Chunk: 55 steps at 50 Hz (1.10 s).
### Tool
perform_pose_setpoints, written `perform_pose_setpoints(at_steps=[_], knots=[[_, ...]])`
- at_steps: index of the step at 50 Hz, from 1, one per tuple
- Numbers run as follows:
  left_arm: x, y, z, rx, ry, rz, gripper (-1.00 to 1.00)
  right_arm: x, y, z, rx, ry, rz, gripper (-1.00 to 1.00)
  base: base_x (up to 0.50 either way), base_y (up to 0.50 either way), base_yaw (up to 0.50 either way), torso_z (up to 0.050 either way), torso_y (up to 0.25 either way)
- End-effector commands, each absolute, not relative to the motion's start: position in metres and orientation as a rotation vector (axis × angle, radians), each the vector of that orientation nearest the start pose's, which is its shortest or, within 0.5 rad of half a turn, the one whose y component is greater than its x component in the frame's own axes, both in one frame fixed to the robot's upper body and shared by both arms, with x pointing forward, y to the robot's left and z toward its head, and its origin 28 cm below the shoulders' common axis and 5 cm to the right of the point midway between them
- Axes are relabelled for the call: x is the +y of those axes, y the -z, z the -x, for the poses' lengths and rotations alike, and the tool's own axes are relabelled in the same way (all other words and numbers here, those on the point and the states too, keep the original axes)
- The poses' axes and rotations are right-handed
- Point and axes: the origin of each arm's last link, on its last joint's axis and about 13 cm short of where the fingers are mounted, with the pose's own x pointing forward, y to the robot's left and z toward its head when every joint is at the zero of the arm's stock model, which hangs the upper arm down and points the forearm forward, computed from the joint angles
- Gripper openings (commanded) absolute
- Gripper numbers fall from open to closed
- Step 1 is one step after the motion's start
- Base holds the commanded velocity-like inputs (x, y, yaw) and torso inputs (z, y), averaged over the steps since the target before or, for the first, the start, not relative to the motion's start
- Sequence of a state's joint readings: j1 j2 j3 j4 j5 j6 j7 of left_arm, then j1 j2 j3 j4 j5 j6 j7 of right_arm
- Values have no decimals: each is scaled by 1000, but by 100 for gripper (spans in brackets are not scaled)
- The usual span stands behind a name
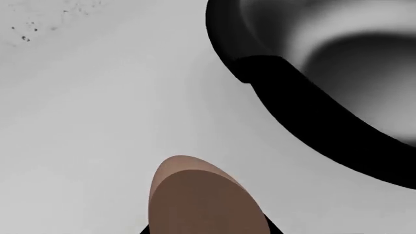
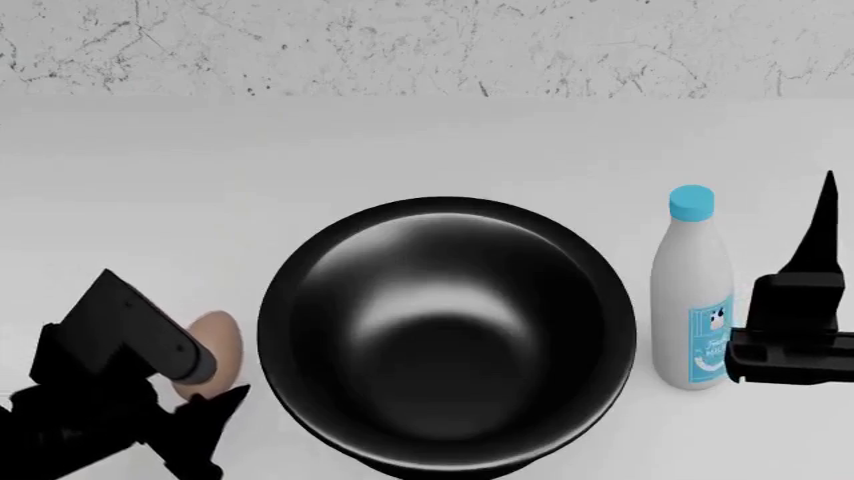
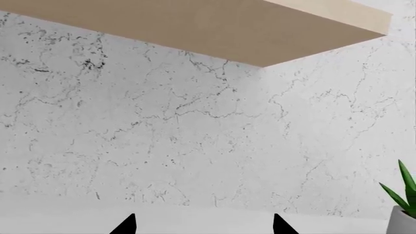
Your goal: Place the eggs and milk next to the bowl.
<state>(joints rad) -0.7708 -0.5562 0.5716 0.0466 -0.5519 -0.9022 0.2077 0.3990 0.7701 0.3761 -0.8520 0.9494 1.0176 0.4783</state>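
The egg (image 1: 204, 200) fills the near edge of the left wrist view, pinched in the left gripper (image 2: 200, 395) just beside the bowl (image 2: 447, 335), at the bowl's 9 o'clock in the head view. The milk (image 2: 694, 290) stands upright on the counter (image 2: 400, 150) at the bowl's 3 o'clock, close to its rim. The right gripper (image 3: 201, 225) sits beside the milk, its two tips spread apart and holding nothing, facing a marbled wall (image 3: 162, 126), a wooden shelf (image 3: 215, 27) and a potted plant (image 3: 404, 204).
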Motion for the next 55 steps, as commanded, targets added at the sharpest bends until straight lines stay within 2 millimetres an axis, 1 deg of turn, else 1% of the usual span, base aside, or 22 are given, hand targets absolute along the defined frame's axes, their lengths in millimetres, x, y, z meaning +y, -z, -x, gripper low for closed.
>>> perform_pose_setpoints(at_steps=[1, 25, 42, 43, 55], knots=[[251, -143, -314, 413, 581, -305, -100, -202, -248, -184, -277, 172, 177, 100, 0, 0, 0, 0, 0], [247, -138, -316, 424, 600, -315, -100, -202, -247, -184, -274, 175, 179, 100, 0, 0, 0, 0, 0], [249, -134, -318, 436, 588, -316, -100, -202, -248, -184, -273, 174, 179, 100, 1, 0, 0, 0, 0], [249, -134, -317, 443, 593, -320, 100, -202, -247, -184, -273, 174, 179, 100, 0, 0, 0, 0, 0], [250, -134, -318, 440, 587, -330, 100, -202, -247, -184, -271, 175, 179, 100, 0, -1, -2, 0, 0]])
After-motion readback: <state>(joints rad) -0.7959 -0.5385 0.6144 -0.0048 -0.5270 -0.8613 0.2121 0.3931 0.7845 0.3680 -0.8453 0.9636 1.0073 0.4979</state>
